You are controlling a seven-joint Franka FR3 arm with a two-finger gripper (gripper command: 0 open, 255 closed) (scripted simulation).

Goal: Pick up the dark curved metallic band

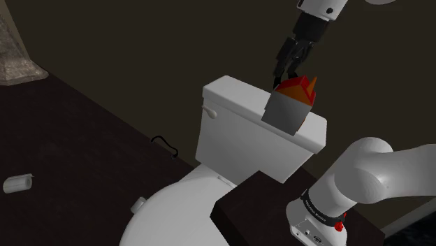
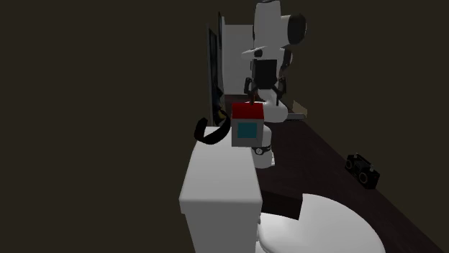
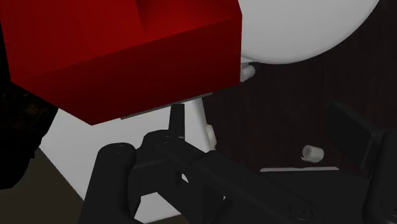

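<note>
Gripper [image 1: 285,75] with black fingers spread apart, holding nothing, smooth white boxy toilet tank [image 1: 237,140], grey cube [image 1: 283,112] with red roof on its lid, thin dark curved band [image 2: 205,136] just beside the cube at the lid's edge

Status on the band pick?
Black two-finger gripper open, hovering over grey red-topped box. Dark curved band ungripped at white toilet tank's edge, beside box. Box crowds the approach.
</note>
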